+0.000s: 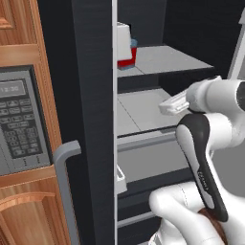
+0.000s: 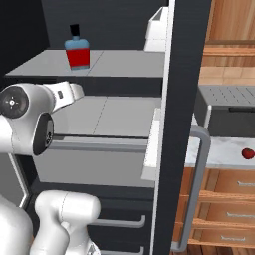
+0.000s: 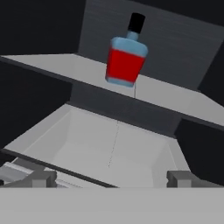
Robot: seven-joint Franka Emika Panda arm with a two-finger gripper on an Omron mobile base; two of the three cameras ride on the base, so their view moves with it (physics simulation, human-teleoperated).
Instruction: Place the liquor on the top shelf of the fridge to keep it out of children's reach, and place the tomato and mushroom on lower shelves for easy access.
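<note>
Liquor [image 2: 77,52] was stood upright on top shelf [image 2: 124,64]; claw [image 3: 111,178], spread wide and empty, should be drawn straight back.

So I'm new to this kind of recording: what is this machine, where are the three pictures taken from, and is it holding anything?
It is a white robot arm on a driving base, standing at an open black fridge; everything is computer-rendered. Two pictures come from cameras on the base, behind the arm to its left and right. The third looks along the gripper, whose two dark tips stand wide apart with nothing between them, so it holds nothing. The liquor, a red and blue bottle with a black cap, stands upright on the top shelf. The lower shelf under it is bare where visible. A tomato lies on the counter outside, beside a grey oven.
</note>
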